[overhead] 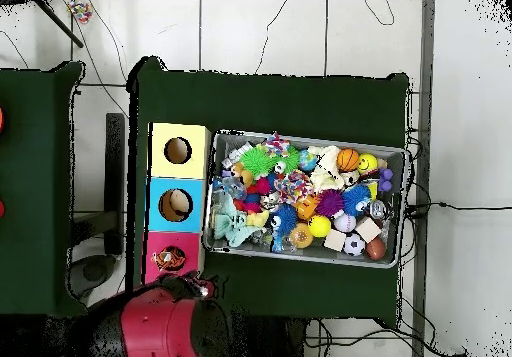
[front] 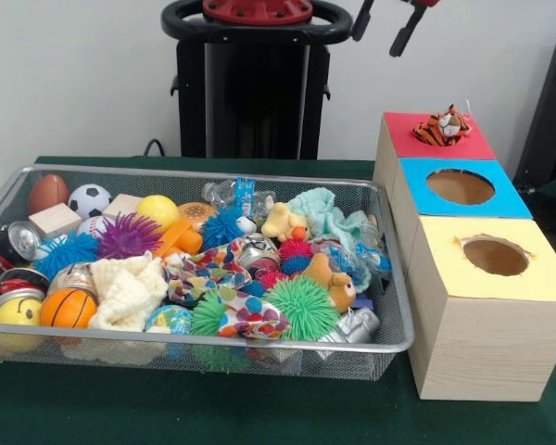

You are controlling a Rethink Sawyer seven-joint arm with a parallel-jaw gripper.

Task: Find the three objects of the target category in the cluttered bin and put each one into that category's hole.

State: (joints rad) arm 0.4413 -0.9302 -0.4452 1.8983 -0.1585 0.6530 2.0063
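Observation:
The silver wire-mesh bin (front: 204, 173) stands left of three boxes and is full of toys; it also shows in the overhead view (overhead: 306, 257). The striped tiger (front: 443, 127) sits on the red-topped box (front: 403, 139), over its hole, which is hidden; the overhead view shows the tiger (overhead: 170, 259) there too. The brown teddy bear (front: 332, 281) lies in the bin's right part, among green and pink spiky balls. The yellow duck (front: 283, 222) lies further back, next to a pale green cloth. My gripper (front: 378, 44) hangs open and empty at the picture's top, above and left of the red-topped box.
The blue-topped box (front: 500, 202) and the yellow-topped box (front: 537, 278) stand in a row with the red one, each with an open round hole. The bin also holds an orange basketball (front: 68, 308), a soccer ball (front: 89, 198), cans, wooden blocks and cloths. The black pedestal (front: 250, 93) stands behind.

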